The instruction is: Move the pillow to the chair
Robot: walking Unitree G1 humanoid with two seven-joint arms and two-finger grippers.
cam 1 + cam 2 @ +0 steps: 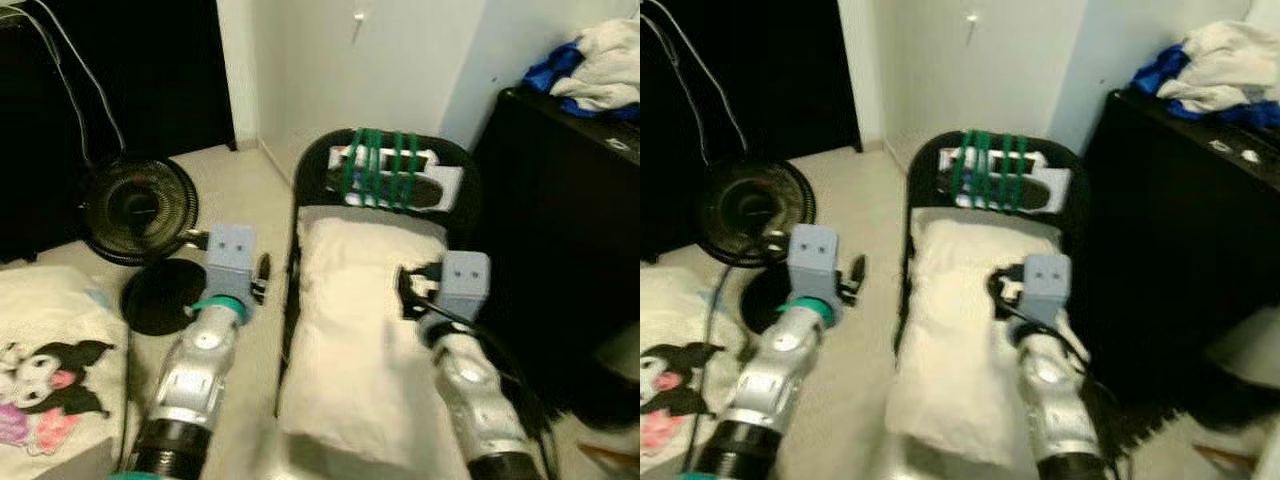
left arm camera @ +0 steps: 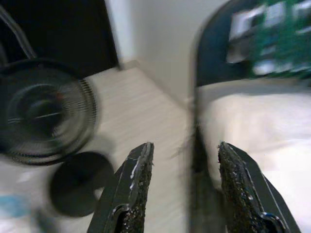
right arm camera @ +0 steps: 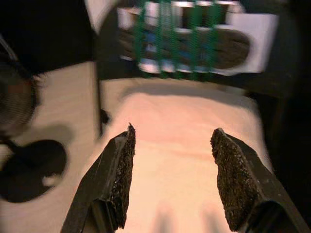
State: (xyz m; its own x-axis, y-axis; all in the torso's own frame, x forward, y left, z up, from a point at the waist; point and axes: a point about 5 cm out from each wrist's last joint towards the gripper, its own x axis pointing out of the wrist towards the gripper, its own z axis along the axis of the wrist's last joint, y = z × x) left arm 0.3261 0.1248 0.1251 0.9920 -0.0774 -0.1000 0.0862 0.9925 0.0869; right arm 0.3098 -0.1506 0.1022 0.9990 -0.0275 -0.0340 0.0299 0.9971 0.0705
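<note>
Pillow lies on the folding chair. Right gripper hovers spread above it; left gripper, also spread, is over the floor, left of the chair. All views show a floor fan.

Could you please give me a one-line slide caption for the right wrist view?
Open right gripper poised above the cream fabric pillow lying on the black folding chair.

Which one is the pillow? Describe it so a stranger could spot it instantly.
Find the black folding chair against the white wall, beside the dark cabinet. The pillow lies along its seat, under the open right claw. It is plain cream, unlike the cartoon-printed fabric to the left.
</note>
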